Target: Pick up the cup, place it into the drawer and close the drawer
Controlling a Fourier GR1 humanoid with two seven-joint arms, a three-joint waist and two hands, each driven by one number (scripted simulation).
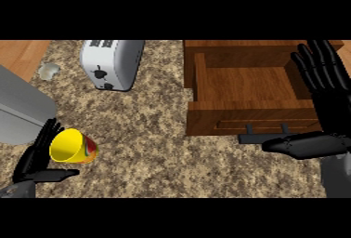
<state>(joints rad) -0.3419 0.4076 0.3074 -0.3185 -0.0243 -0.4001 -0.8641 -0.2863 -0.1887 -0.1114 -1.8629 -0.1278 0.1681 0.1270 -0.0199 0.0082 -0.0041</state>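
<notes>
A yellow cup (70, 147) with a red patch on its side stands upright on the speckled counter at the lower left, mouth facing up. My left hand (35, 160) stands open just left of it, fingers straight up beside the rim and thumb stretched under the cup. The wooden drawer (247, 118) is pulled open at the upper right, its inside bare, with a dark handle (264, 138) on its front. My right hand (329, 93) is open at the drawer's right side, fingers pointing up over the right wall and thumb reaching left near the handle.
A silver toaster (111, 62) sits at the top middle-left. A grey boxy object (21, 111) fills the left side, and a small pale object (48, 70) lies above it. Wooden floor shows at the top left corner.
</notes>
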